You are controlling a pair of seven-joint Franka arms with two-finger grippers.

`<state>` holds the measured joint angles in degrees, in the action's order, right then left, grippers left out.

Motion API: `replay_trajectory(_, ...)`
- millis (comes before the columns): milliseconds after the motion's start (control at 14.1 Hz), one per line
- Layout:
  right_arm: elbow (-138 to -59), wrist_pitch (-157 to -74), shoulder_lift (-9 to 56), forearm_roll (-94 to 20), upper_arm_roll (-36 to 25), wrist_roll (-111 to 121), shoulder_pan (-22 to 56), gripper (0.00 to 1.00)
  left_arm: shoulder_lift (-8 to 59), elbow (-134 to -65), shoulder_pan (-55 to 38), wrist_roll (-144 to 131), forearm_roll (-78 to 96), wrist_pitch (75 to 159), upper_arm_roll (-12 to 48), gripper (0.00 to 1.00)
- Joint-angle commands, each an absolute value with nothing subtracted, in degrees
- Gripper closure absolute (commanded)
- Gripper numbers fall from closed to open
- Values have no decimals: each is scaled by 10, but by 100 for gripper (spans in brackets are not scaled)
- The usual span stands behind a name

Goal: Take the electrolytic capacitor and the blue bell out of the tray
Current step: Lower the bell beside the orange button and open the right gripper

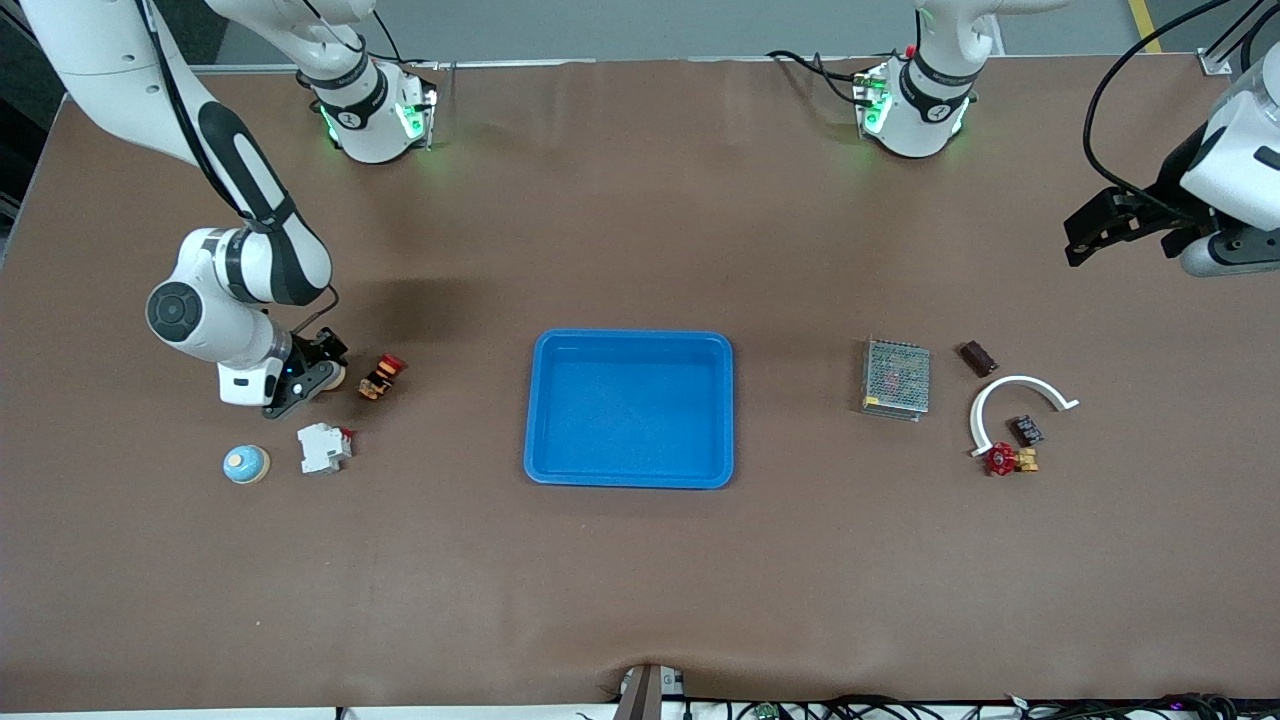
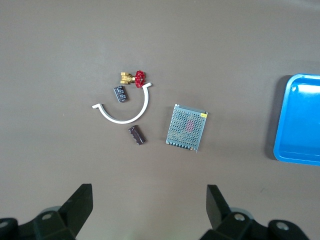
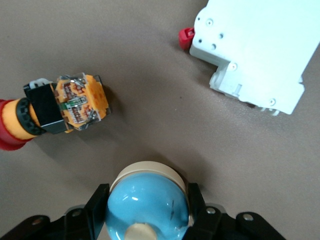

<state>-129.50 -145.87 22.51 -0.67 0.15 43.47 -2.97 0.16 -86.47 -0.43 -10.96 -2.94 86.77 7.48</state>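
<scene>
The blue tray (image 1: 545, 470) sits empty in the middle of the worktop (image 1: 640, 600). The blue bell (image 3: 150, 202), a blue dome on a cream base, is outside it at the right arm's end of the worktop, just beside an orange and red push button (image 3: 75, 102) and near a white breaker (image 3: 255, 50). The right hand (image 1: 318, 372) is low there, its two fingers (image 3: 96, 210) pressed against the bell's sides, grasping it. A second blue dome (image 1: 245, 465) lies on the worktop, nearer the front camera. At the left arm's end, beside a grey mesh box (image 1: 896, 378) and a white curved strip (image 1: 1000, 390), lies a dark cylinder (image 1: 978, 357), probably the capacitor. The left hand (image 2: 150, 200) waits above these, fingers spread and empty. The bell looks to be at the set-down step; next, the right hand should release it and lift straight up.
</scene>
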Motion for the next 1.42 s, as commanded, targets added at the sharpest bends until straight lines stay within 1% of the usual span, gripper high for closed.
replay_trajectory(0, -1296, -1462, 221, 1, 1, 435, -29, 0, -4, -869, 1, -100, -29, 872, 78, 0)
replay_trajectory(355, -1277, -1442, 211, 1, 1, 429, -27, 0, -5, -869, -2, -108, -29, 872, 79, 0)
replay_trajectory(426, -1256, -1412, 210, 1, 2, 428, -27, 0, -5, -870, -2, -107, -29, 871, 79, 0)
replay_trajectory(639, -1177, -1280, 206, -2, 2, 416, -26, 0, -11, -867, -2, -100, -29, 856, 79, 0)
replay_trajectory(923, -1075, -1125, 195, 3, 1, 309, -2, 0, -18, -867, 2, -98, -27, 836, 79, 0)
replay_trajectory(1066, -997, -1024, 199, 4, 2, 237, 3, 0, -18, -865, 3, -98, -24, 835, 78, 0)
replay_trajectory(1137, -964, -987, 199, 6, 2, 217, 9, 0, -18, -865, 4, -98, -23, 836, 77, 0)
replay_trajectory(1350, -898, -933, 198, 25, 0, 210, 12, 0, -11, -860, 4, -99, -28, 839, 77, 0)
